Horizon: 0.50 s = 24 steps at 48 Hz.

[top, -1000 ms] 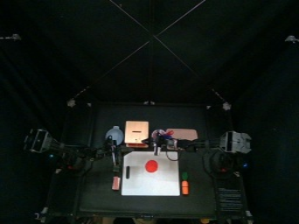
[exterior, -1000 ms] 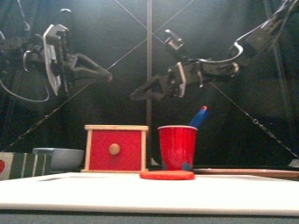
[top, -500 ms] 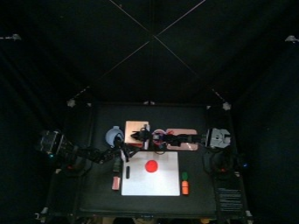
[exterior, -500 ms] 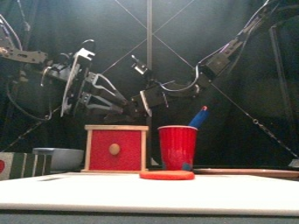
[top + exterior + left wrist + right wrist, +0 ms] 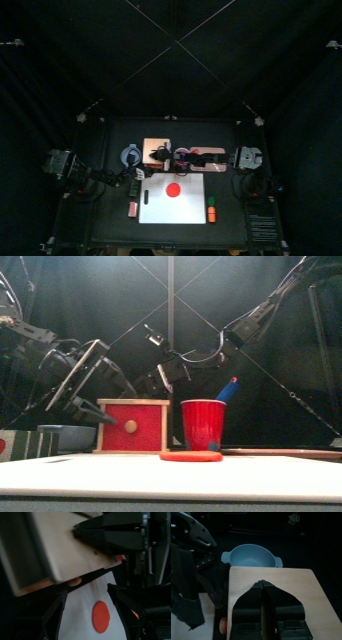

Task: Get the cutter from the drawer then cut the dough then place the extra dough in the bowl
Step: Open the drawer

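Observation:
The pale wooden box (image 5: 158, 147) with its red drawer front (image 5: 132, 426) stands behind the white board (image 5: 175, 208). A flat red dough disc (image 5: 174, 189) lies on the board, and is low and central in the front view (image 5: 191, 456). My left gripper (image 5: 87, 591) is open and sits low just before the drawer front, left of it in the front view (image 5: 88, 411). My right gripper (image 5: 262, 584) is shut, its tips over the box's top (image 5: 298, 587). The blue-grey bowl (image 5: 251, 556) stands left of the box. No cutter is in sight.
A red cup (image 5: 203, 423) with a blue knife stands right of the box. Small toy pieces lie beside the board at its left (image 5: 134, 209) and right (image 5: 211, 211). The bowl (image 5: 67, 437) sits close under my left arm.
My left gripper went from shut to wide open and dropped from high on the left to the drawer front. My right gripper came down over the box's top.

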Motion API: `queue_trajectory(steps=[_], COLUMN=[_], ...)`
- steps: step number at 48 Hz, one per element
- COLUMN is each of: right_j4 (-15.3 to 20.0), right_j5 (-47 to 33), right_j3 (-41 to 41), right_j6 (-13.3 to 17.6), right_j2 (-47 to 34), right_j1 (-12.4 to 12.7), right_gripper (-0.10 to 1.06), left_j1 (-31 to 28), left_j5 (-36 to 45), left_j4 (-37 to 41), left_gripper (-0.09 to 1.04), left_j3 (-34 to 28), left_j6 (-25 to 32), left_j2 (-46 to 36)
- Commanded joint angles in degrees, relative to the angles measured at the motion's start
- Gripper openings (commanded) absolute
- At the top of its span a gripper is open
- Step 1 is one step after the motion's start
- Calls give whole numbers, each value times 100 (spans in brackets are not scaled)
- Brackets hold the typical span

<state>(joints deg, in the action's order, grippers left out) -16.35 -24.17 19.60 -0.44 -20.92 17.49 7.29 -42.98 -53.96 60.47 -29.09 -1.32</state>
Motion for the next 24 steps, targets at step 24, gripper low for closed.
queue_trajectory(steps=[24], right_j4=[9], right_j5=[26], right_j3=[-132], right_j6=[18], right_j2=[97], right_j1=[-26], right_gripper=[-1], left_j1=[-281], left_j5=[132], left_j4=[-475], left_gripper=[94], left_j3=[-686], left_j6=[-519], left_j2=[765])
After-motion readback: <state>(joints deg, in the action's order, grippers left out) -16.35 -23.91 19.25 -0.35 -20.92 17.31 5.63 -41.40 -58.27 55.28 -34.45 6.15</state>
